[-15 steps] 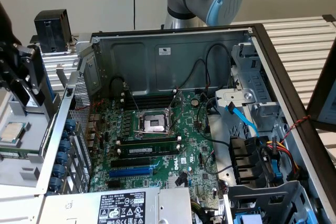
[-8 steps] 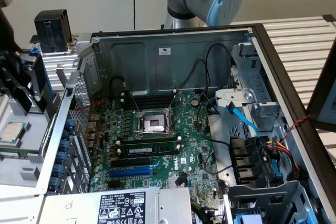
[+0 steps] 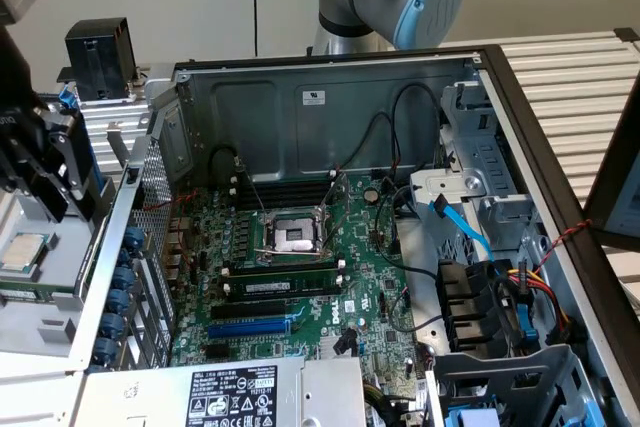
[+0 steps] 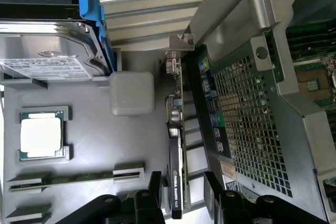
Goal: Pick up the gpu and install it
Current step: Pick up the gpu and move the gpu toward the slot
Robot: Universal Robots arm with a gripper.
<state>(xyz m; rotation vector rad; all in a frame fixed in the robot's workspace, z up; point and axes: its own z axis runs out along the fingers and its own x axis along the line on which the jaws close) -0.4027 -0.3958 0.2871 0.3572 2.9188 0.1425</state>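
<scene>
End effector [image 4: 182, 184] open, straddling gpu [image 4: 176, 156] on edge in grey tray [image 4: 89, 145]; not gripped, not lifted; blue motherboard slot [image 3: 250, 327] unoccupied.

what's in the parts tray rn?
Tray holds a CPU, a hard drive in a blue caddy, a memory stick and the gpu standing on edge, open gripper lined up over it. Under the drive and the gpu's lower edge: covered, can't tell.

Along the black edge of the gpu [image 4: 177, 184], NVIDIA QUADRO is seemingly printed; small print on the power supply label [image 3: 235, 392] cannot be read.
</scene>
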